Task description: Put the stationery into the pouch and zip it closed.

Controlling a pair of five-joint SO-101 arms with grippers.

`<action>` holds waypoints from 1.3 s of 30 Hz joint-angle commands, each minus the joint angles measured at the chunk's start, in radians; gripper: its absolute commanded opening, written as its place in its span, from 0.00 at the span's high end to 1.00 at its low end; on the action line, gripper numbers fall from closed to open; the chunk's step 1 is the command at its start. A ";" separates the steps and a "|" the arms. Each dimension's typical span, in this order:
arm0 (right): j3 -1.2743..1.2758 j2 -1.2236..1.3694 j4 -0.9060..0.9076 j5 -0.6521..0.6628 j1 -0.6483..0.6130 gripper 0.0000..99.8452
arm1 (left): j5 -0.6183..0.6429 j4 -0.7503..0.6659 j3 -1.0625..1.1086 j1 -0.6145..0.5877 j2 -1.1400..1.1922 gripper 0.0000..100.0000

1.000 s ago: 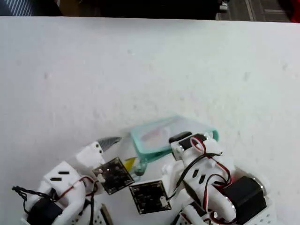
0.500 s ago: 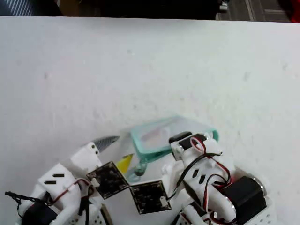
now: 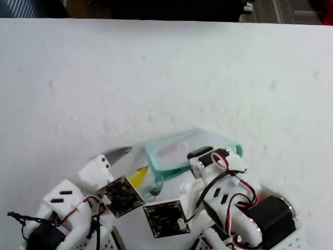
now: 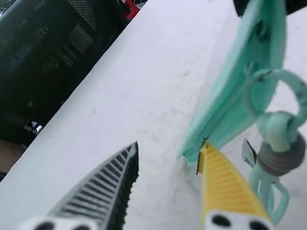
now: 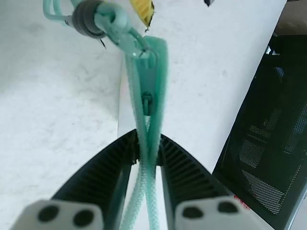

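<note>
Pinching the pouch [image 5: 156, 62] by its zipper edge is the right claw [image 5: 146, 139]; the left claw [image 4: 168, 148] gapes alongside.

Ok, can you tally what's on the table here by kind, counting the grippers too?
Pouches: 1, the teal pouch
Grippers: 2, the left gripper, open, and the right gripper, shut on the pouch's zip edge
Total: 3

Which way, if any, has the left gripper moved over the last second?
Yes. In the high view the left gripper has shifted slightly to the left, away from the pouch, which has not moved on the table.
</note>
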 commanded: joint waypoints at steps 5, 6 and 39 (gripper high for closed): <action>-0.052 -0.007 0.015 -0.006 -0.012 0.98 | -0.055 0.115 -0.077 -0.002 -0.001 0.78; -0.052 -0.008 0.015 -0.006 -0.013 0.98 | -0.055 0.124 -0.078 -0.002 -0.001 0.78; -0.109 -0.010 0.015 -0.020 -0.016 0.98 | 0.307 -0.365 0.226 0.188 -0.001 0.79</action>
